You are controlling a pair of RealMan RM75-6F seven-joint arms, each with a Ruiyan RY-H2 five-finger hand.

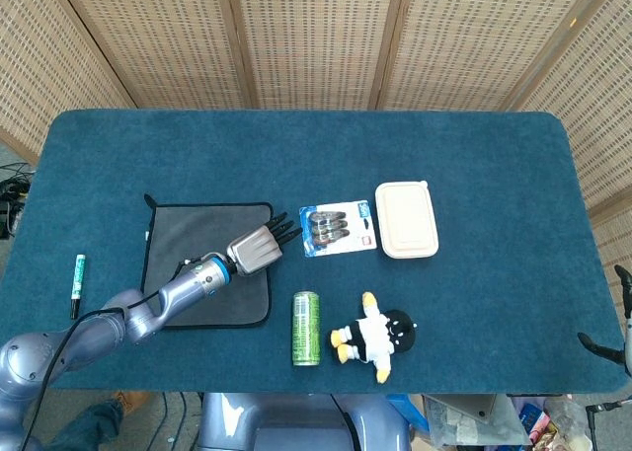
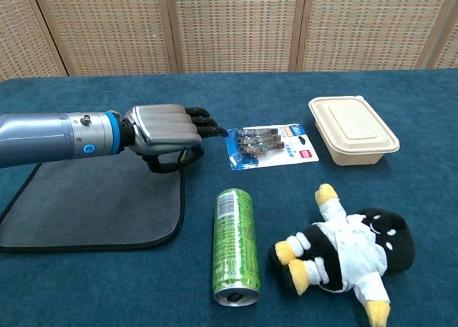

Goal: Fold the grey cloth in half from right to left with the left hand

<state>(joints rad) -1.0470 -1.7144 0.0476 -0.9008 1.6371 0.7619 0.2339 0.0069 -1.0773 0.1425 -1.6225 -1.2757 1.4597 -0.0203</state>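
Note:
The grey cloth (image 1: 193, 254) with a black hem lies flat on the blue table, left of centre; the chest view shows the cloth (image 2: 86, 198) at the lower left. My left hand (image 1: 259, 246) sits over the cloth's right edge with its fingers stretched to the right. In the chest view the left hand (image 2: 166, 130) has its thumb curled underneath, pinching the cloth's right hem just above the table. My right hand shows only partly, at the far right edge of the head view.
A pack of clips (image 1: 339, 228) lies just right of the fingertips, with a beige lidded box (image 1: 406, 219) beyond it. A green can (image 1: 305, 329) and a plush penguin (image 1: 375, 335) lie near the front edge. A green marker (image 1: 77, 285) lies far left.

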